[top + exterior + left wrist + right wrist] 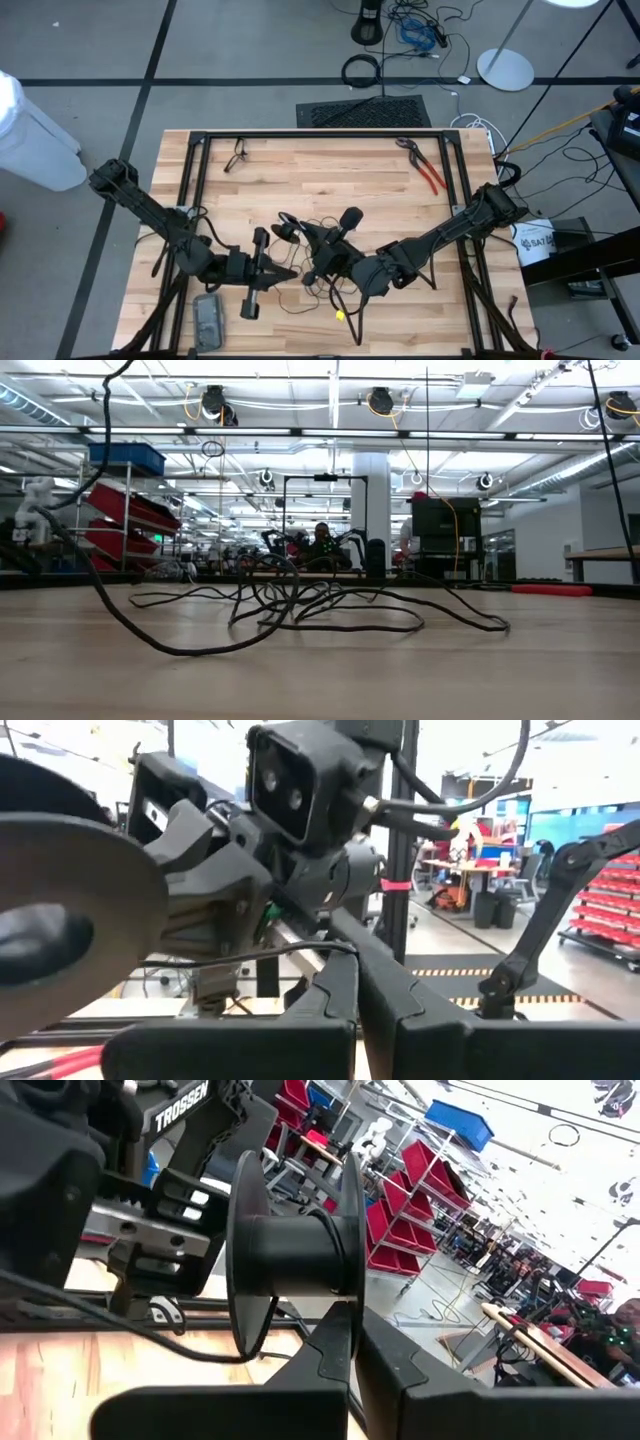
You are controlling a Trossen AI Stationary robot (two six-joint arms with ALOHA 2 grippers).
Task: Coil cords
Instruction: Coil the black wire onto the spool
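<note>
Where the two dark arms meet over the pale, planked wooden table (330, 175), the left claw (289, 270) and the right claw (316, 268) sit close together, the left claw's tips pointing at the right claw's side. Both are closed, their flat, matte black fingers pressed together in each wrist view (left claw (358, 960), right claw (355, 1315)). Whether either one pinches anything between its fingers cannot be told.

A black plastic spool (254, 275) is right at the right claw's tips. It is a smooth round core between two thin, flat discs. From the right wrist it shows straight ahead of the right claw, the spool (290, 1245) standing with its discs on edge.

The cord (300, 225) is thin, black and limp, far slimmer than the arms. It lies uncoiled on the wood in loose, tangled loops around and between both claws. A small yellowish tag sits on the right arm's own cable, on the near side of the right claw. In the low view the cord (330, 610) spreads in flat, overlapping curves, some arching slightly off the table. A strand passes close over the left claw's fingertips, and another runs under the spool.

Red-handled pliers (425, 168) lie well apart from the right claw, toward the table's far side.
</note>
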